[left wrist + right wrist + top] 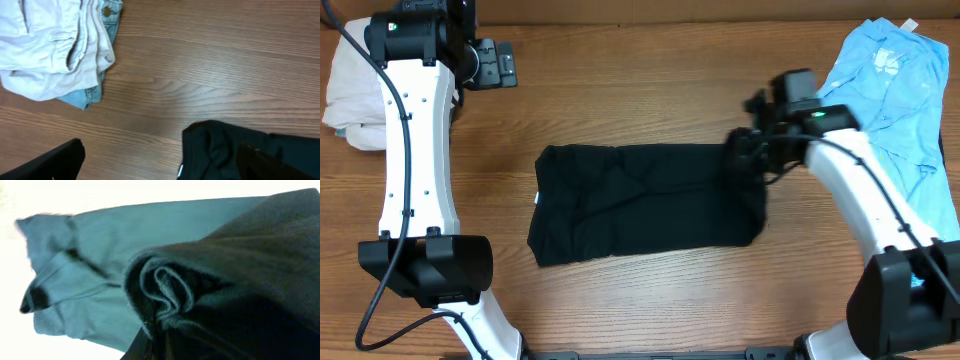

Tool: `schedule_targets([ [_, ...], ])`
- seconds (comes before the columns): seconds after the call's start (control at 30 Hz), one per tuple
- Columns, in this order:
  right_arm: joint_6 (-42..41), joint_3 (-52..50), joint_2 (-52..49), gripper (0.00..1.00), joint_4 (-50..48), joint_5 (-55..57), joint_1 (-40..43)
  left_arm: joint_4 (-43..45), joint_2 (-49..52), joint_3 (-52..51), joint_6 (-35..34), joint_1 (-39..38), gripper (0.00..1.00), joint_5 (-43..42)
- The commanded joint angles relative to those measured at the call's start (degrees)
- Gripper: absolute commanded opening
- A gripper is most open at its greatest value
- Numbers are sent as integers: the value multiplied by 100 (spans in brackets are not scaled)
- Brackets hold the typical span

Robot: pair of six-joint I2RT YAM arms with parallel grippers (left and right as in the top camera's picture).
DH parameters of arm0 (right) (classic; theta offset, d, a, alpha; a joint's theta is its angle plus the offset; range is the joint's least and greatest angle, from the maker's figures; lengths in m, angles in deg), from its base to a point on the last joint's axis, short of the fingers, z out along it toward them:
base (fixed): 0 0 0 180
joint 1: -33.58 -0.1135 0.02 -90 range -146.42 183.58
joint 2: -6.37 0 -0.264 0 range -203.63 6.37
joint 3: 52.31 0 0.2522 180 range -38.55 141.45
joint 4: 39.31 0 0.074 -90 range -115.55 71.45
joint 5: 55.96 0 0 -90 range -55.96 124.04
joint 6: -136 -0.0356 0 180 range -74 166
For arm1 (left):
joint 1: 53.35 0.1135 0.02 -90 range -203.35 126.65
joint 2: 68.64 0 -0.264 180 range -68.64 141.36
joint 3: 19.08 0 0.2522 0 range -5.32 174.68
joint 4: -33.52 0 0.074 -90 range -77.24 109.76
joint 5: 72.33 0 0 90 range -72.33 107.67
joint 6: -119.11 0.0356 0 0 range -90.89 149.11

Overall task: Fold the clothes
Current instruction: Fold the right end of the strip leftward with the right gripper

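Note:
The black T-shirt (640, 205) lies folded into a rectangle at the table's middle, its small white label (537, 197) at the left edge. My right gripper (745, 152) is shut on a bunched fold of the black T-shirt (170, 300) at its right end. The light blue shirt (900, 90) lies spread at the far right. My left gripper (503, 63) is open and empty at the far left, high above the wood. In the left wrist view its fingers (160, 167) frame bare table and the black T-shirt's corner (225, 150).
A pile of pale, whitish clothes (350, 95) with a bit of denim sits at the far left; it also shows in the left wrist view (50, 45). The wooden table (640, 100) shows bare behind and in front of the black T-shirt.

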Motion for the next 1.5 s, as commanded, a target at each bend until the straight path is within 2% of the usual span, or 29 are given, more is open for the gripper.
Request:
schedule_targets([
  [0.0, -584, 118, -105, 4, -251, 50, -579, 68, -63, 127, -57, -2, 100, -243],
  [0.17, -1023, 120, -271, 4, -680, 321, -1266, 125, -55, 125, -57, -2, 100, -245],
  [0.2, -1117, 118, -313, 11, -758, 407, -1381, 122, -55, 125, -57, -2, 100, -256],
  [0.27, -1158, 118, -369, 41, -881, 426, -1528, 120, -55, 122, -57, -2, 100, -267],
  [0.33, -1167, 120, -391, 57, -955, 356, -1655, 114, -55, 118, -57, -2, 100, -267],
  [0.4, -1147, 133, -382, 63, -964, 195, -1696, 81, -55, 116, -52, -2, 100, -271],
  [0.57, -1115, 448, -210, 66, -507, 31, -1543, -160, -55, -7, 164, -2, 100, -675],
  [0.67, -949, 752, -28, 68, 70, 330, -1259, -293, -55, -291, 210, -4, 100, -957],
  [0.8, -682, 863, 68, 70, 616, 734, -887, -341, -55, -1010, 313, -7, 100, -1139],
  [0.9, -378, 745, -28, 68, 745, 776, -767, -251, -55, -1665, 380, -7, 100, -1139],
  [1.13, -162, -98, -273, 55, 13, 857, -879, 13, -55, -2369, 378, -2, 100, -1134],
  [1.47, 380, -1010, -640, 55, -1110, 380, -1106, 223, -55, -2369, 374, -2, 100, -1158],
])
